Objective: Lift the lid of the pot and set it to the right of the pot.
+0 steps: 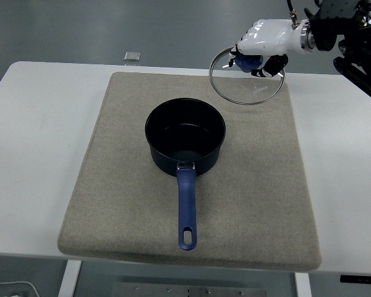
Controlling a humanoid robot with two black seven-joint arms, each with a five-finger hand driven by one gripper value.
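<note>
A white tabletop (37,154) fills the view, and most of its middle is covered by a beige mat (111,185). Behind the mat's far left corner a small pale square object (132,56) sits just beyond the tabletop's far edge; what it is cannot be made out.

On the mat, a little left of its centre, stands a dark pot (185,137), open at the top and empty, its inside glossy. Its blue handle (186,207) points straight toward the near edge of the tabletop and ends in a loop with a hole.

Further right and toward the back, the lid (248,77) is in the air above the mat's far right part, well apart from the pot and up to its right. It is clear glass with a metal rim, tilted so its face shows, and it has a blue knob (248,62) on top.

The right hand (266,40), white with dark fingers (272,62), comes in from the upper right on a black arm (352,37). Its fingers are wrapped around the knob, carrying the lid by it.
</note>
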